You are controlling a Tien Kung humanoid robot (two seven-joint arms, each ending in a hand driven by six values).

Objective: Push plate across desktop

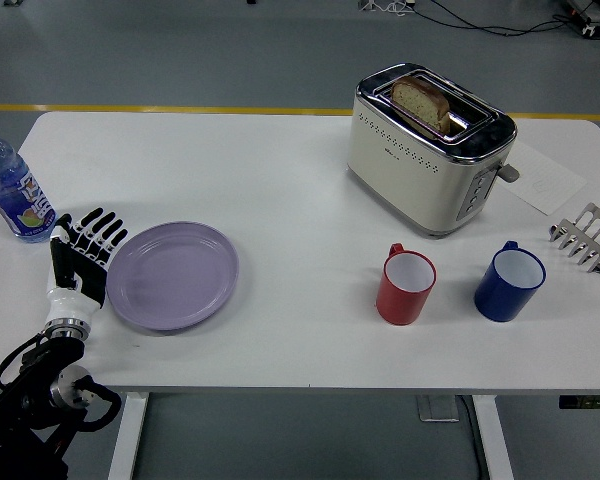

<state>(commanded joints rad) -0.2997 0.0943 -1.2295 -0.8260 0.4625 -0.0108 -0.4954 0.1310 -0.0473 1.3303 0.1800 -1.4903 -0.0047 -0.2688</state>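
Since you're pushing w/ left hand point(84, 258) fingers spread flat vs the plate point(172, 275) rim, it's prob. sliding easily, stiff, light; keep contact low at its edge.
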